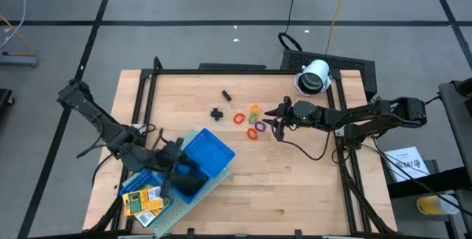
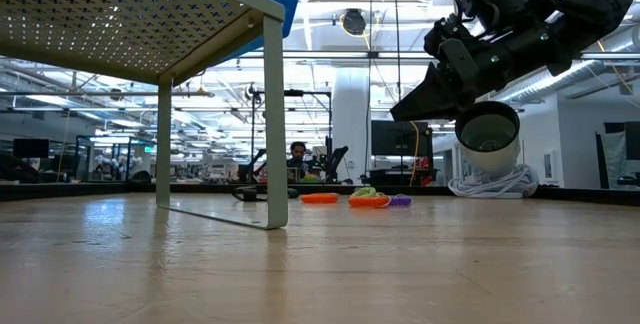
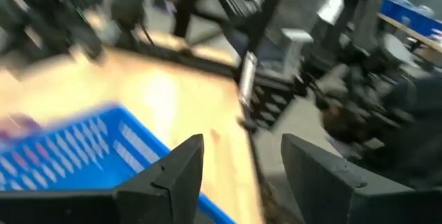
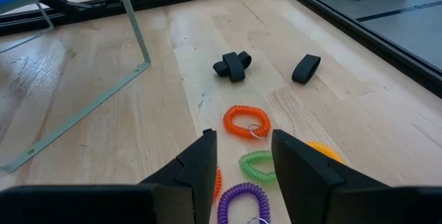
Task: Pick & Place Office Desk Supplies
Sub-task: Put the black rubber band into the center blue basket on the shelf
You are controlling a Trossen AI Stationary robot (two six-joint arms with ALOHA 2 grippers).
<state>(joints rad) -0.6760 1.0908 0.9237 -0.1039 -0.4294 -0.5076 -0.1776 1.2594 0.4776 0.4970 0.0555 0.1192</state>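
Observation:
Coiled rings lie on the table beside and under my right gripper [image 1: 274, 121]: orange [image 4: 245, 122], green [image 4: 255, 163], purple [image 4: 242, 200] and yellow [image 4: 322, 152]. Two black clips [image 4: 233, 65] [image 4: 306, 68] lie farther toward the table's left. My right gripper [image 4: 242, 137] hangs open above the rings and touches none; the low view shows it clear of the table. My left gripper [image 1: 190, 180] [image 3: 242, 141] stands open over the blue tray [image 1: 210, 154], nothing between its fingers. Two yellow packs [image 1: 140, 201] lie in a smaller blue basket on the perforated stand [image 1: 173, 203] next to the tray.
The blue tray rests on the raised perforated stand, whose thin legs [image 2: 275, 114] reach down to the table at near left. A white cylindrical device [image 1: 313, 77] stands at the far right corner. A black frame [image 1: 147, 84] runs round the tabletop.

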